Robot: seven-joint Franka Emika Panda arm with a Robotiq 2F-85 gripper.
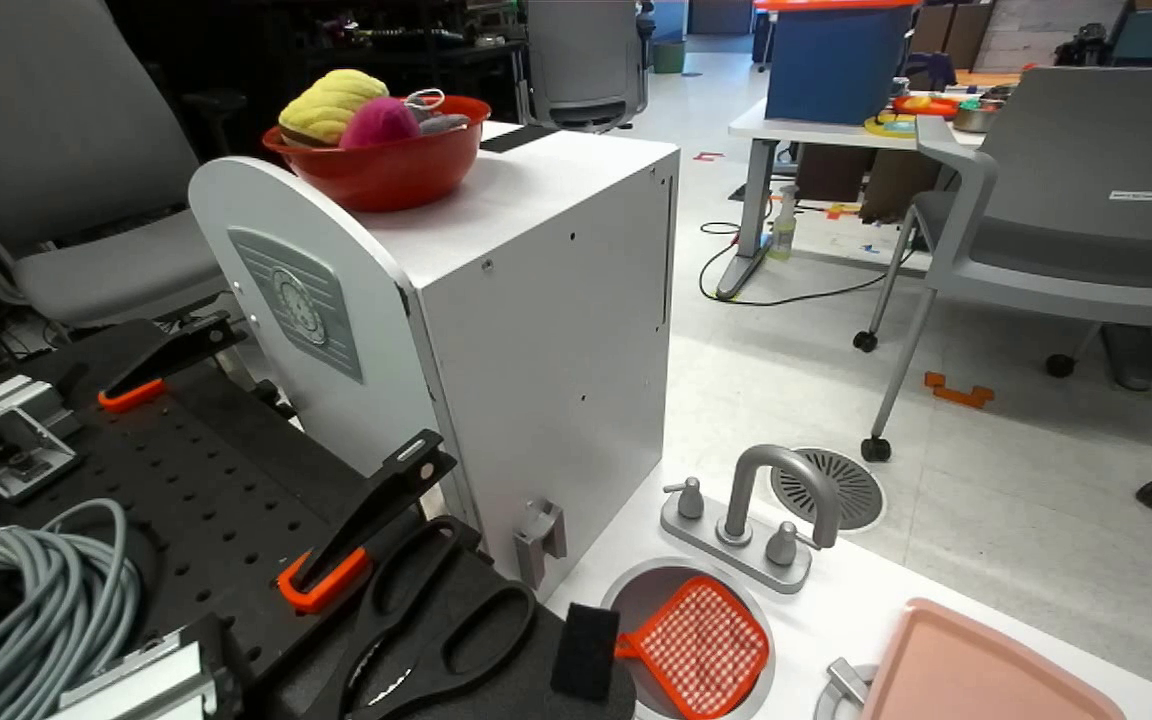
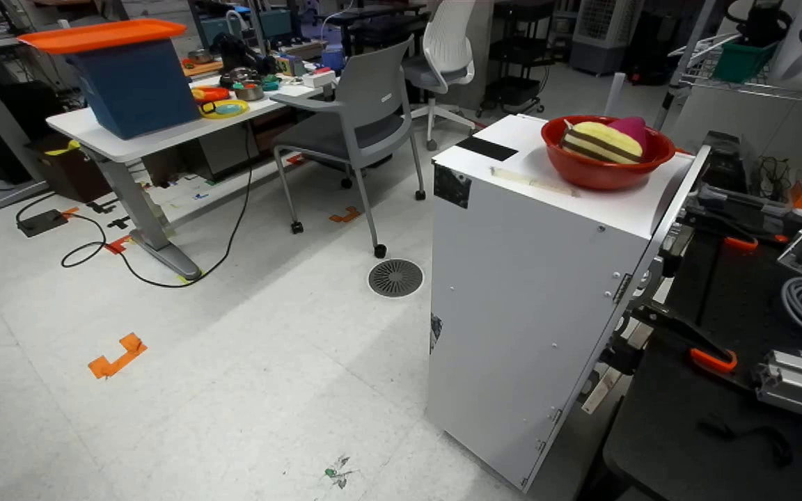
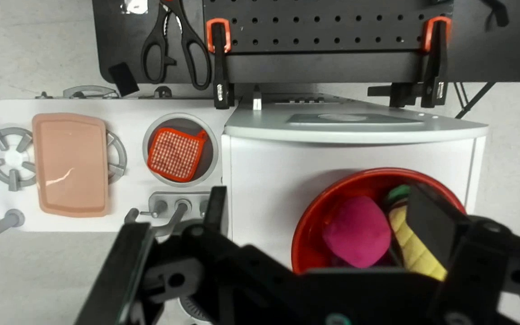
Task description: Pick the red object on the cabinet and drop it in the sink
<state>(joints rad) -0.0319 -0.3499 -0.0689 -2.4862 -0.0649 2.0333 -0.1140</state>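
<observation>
The red object is a rounded magenta lump (image 3: 360, 231) in the shiny red bowl (image 3: 307, 230). The lump also shows in both exterior views (image 1: 381, 122) (image 2: 629, 128). The bowl stands on top of the white cabinet (image 1: 556, 340), also seen in an exterior view (image 2: 512, 299). My gripper (image 3: 322, 198) is open and empty in the wrist view, its fingers wide apart with the lump between them in the picture. Its height above the bowl cannot be told. The gripper is out of view in both exterior views. The sink basin (image 3: 204, 166) is beside the cabinet and also shows in an exterior view (image 1: 641, 592).
A red checkered pad (image 3: 176, 154) lies in the basin. A grey faucet (image 1: 786, 470) stands beside it. A yellow plush (image 3: 415, 239) shares the bowl. A pink tray (image 3: 71, 164) lies on the counter. Scissors (image 3: 188, 43) and clamps (image 3: 219, 63) are along the black table edge.
</observation>
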